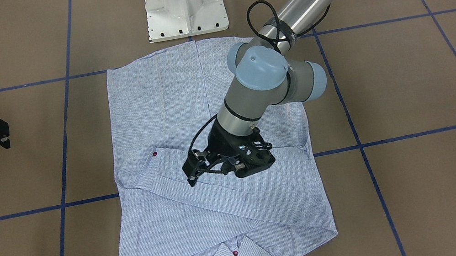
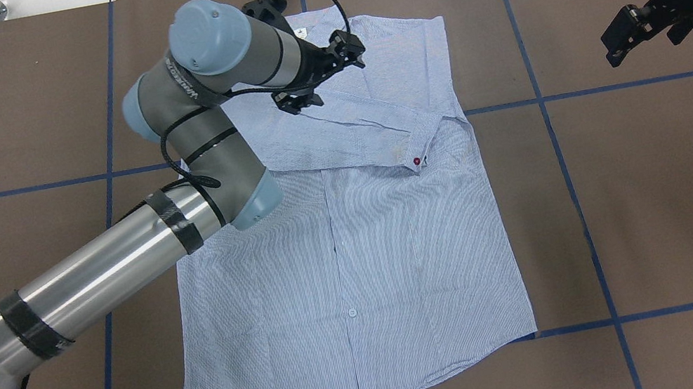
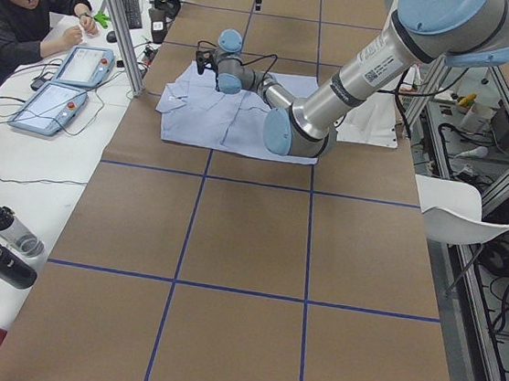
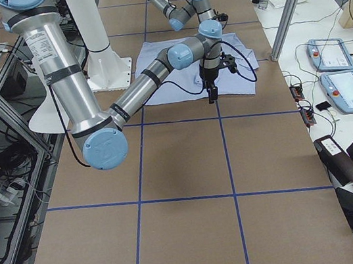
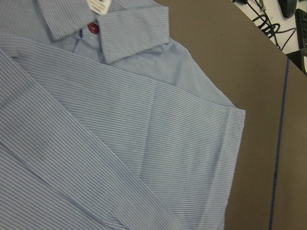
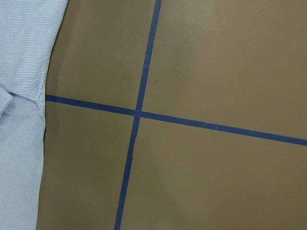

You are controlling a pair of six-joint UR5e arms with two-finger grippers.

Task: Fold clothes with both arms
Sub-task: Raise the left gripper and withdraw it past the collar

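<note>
Shirt (image 1: 225,221) flat, left hand (image 1: 223,168) low over sleeve (image 1: 160,167), perhaps open

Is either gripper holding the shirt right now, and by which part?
Neither. The left gripper hangs open over the folded sleeve, gripping no cloth; the right gripper is open beside the shirt, over the table.
</note>
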